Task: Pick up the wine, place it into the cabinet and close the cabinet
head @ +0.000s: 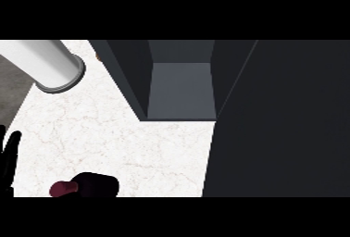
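As cabinet (181, 88) stands open — white cylinder (41, 60) beside.

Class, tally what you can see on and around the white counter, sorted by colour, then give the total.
Dark grey: 1, the open cabinet
White with a grey rim: 1, the cylinder
Dark with a maroon top: 1, the wine bottle
Black: 1, the left hand, at the view's left edge
Total: 4
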Controlling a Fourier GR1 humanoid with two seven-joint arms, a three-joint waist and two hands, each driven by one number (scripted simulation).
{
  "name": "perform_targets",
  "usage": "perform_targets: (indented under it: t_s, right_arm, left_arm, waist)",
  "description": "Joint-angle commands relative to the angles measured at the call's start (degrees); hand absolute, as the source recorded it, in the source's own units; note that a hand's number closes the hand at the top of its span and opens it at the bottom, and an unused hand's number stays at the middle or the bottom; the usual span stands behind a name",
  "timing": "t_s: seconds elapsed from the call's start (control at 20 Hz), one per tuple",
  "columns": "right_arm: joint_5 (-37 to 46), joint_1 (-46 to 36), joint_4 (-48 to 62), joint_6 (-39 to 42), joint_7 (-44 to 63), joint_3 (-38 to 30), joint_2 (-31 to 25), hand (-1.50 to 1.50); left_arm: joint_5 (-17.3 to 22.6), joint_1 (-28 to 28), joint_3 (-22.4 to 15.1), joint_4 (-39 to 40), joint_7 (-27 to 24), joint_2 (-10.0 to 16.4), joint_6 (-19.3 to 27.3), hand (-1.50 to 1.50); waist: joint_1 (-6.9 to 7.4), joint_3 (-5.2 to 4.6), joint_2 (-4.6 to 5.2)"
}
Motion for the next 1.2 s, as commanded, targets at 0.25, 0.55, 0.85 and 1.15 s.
perform_targets:
  t_s: [0.25, 0.55, 0.85, 1.15]
  right_arm:
    - [-4.01, -6.86, -3.51, -2.22, 6.90, -2.82, -0.72, -1.50]
    - [-2.53, -1.19, -7.55, -1.27, 5.42, -0.14, 1.12, -1.50]
    - [-2.53, -9.41, -7.51, -3.56, 12.70, -1.85, -1.28, -1.50]
    - [-2.13, -10.55, -6.78, -4.25, 13.22, -2.15, -1.23, -1.50]
  left_arm:
    - [0.74, 6.23, -2.40, 7.14, -12.91, -3.97, -1.16, -1.50]
    - [4.58, 11.41, -0.82, 10.41, -18.20, -4.58, -3.76, -1.50]
    - [9.79, 12.80, 3.81, 13.61, -21.94, -4.88, -6.18, -1.50]
    - [14.81, 19.05, 4.96, 21.30, -35.05, -6.48, -11.05, -1.50]
  waist:
    - [0.14, -0.08, 0.06]
    - [0.09, -0.06, 0.02]
    - [-0.02, -0.09, -0.07]
    - [0.15, -0.11, -0.14]
